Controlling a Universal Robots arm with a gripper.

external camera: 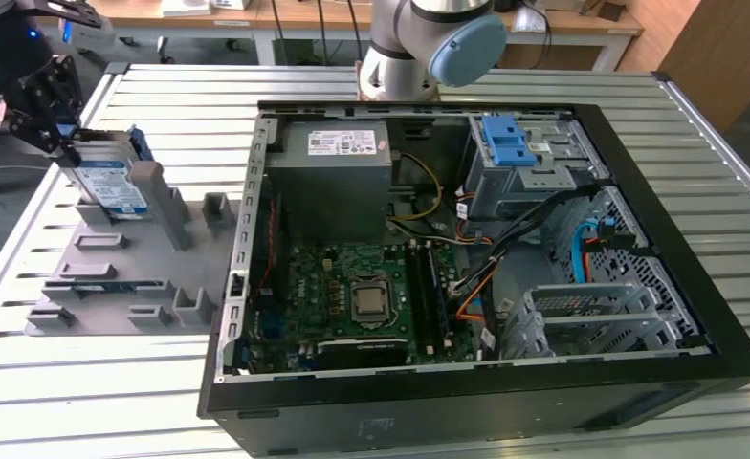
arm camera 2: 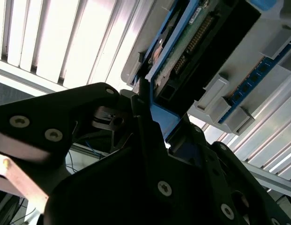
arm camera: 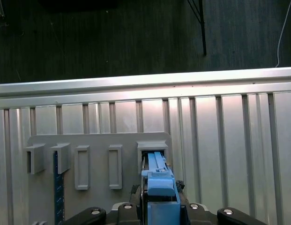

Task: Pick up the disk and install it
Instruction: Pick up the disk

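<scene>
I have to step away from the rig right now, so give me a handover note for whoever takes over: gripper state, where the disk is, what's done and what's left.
Gripper: shut on the disk, clamped on the edge of its blue bracket, at the exterior view's left.
Disk: upright at the grey holder, beside the open computer case. It has not yet cleared its slot.
Done: the disk is grasped.
Left: the disk is not in the case, so the install is not done.
</scene>
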